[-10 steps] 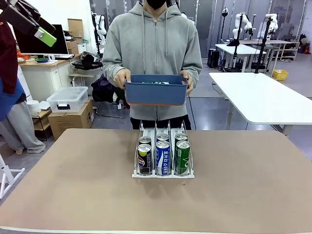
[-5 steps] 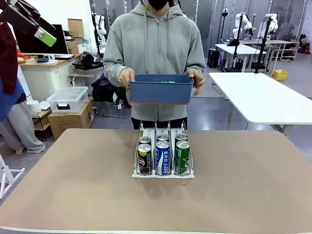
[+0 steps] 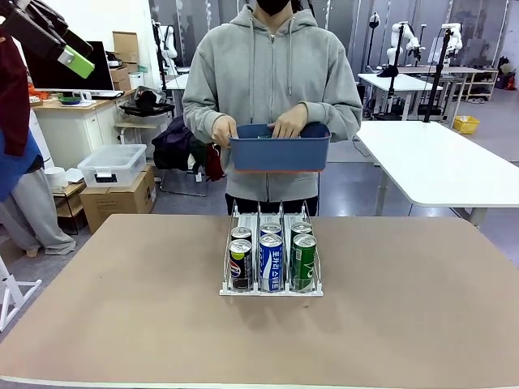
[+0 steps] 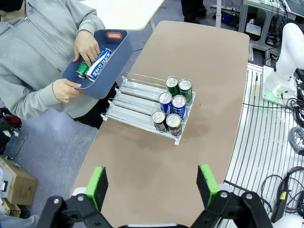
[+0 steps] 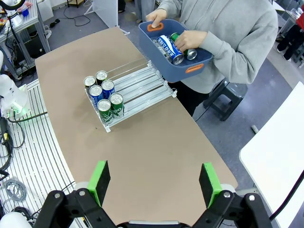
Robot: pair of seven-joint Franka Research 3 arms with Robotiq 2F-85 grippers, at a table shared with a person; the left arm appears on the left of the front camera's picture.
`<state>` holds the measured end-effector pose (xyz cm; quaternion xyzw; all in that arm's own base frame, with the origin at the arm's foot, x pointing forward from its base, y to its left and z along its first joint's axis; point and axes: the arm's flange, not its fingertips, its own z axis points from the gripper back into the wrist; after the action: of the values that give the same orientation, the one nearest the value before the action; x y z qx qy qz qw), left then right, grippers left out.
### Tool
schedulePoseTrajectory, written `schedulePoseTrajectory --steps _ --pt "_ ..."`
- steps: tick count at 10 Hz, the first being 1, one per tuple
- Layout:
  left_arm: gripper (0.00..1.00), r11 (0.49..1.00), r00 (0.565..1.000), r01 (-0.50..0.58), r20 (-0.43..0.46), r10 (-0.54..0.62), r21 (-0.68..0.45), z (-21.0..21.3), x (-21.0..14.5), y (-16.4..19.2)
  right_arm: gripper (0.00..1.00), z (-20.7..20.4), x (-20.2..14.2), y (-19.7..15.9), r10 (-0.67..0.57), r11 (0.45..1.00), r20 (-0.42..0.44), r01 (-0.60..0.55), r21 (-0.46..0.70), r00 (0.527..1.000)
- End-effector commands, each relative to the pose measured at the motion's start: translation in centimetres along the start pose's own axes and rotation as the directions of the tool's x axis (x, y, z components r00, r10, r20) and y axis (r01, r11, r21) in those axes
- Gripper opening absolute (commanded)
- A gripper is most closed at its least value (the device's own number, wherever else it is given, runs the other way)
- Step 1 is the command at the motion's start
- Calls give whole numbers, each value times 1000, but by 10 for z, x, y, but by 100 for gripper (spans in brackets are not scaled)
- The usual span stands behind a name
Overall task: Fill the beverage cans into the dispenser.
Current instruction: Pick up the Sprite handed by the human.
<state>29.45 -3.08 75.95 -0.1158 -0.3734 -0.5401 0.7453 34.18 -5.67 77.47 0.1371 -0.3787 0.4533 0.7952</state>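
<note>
The brown counter (image 3: 122, 324) spans the lower half of the front view. At its far edge, upper centre, a person (image 3: 272, 65) in a grey hoodie holds a blue bin (image 3: 280, 156) against the body. One hand (image 3: 223, 130) grips the bin's end so that the other hand (image 3: 290, 123) is free to reach inside, probably to pick out a can.

The dispenser (image 3: 272, 292) sits mid-frame just below the bin, its back end toward the person for loading. Its lanes seem to slope to the white lip, which would explain why six beverage cans (image 3: 271, 261) crowd the front, two per lane, leaving the rear bare. Loose cans (image 4: 98, 64) lie in the bin.

The left gripper (image 4: 152, 187) and right gripper (image 5: 154, 184) hang high above the counter, fingers spread wide and holding nothing, clear of the person's work.
</note>
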Motion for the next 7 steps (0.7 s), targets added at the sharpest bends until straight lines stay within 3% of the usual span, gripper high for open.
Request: schedulePoseTrajectory --steps 1,7 --pt "100 1000 1000 0 0 0 1 0 0 0 100 -1 0 0 2 1000 -4 -2 -1 1000" --pt "100 1000 1000 0 0 0 1 0 0 0 100 -1 0 0 2 1000 -4 -2 -1 1000"
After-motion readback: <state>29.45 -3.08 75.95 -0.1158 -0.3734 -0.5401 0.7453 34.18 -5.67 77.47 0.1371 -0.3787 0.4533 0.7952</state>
